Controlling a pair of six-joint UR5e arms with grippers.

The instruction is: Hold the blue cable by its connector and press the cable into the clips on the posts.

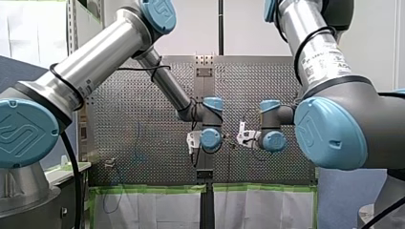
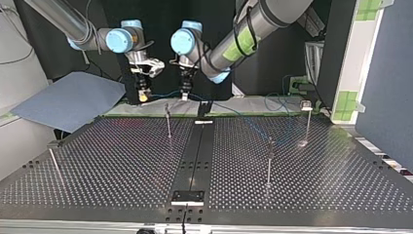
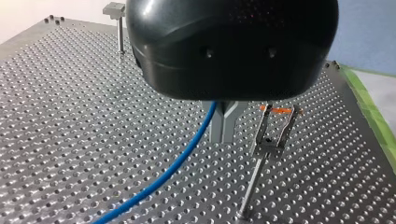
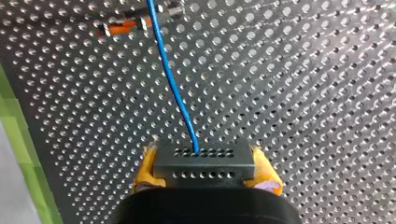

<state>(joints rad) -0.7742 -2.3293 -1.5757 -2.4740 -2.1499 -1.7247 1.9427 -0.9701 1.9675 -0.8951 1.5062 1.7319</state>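
- The perforated table, dull metal, fills the lower half of the top view.
- A black strip runs down its middle, from centre to bottom edge.
- A blue-grey sheet lies at the top view's upper left, off the table's corner.
- Green tape edges the table low in the front view, with white sheeting hanging beneath it.
- A white panel bearing green tape patches stands at the top view's right.

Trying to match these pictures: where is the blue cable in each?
Front view: cable faint, left on the table.
Top view: cable between my right gripper and my left gripper.
Left wrist view: cable trailing from my left gripper.
Right wrist view: cable leaving the connector.
Shared landmark: the table.
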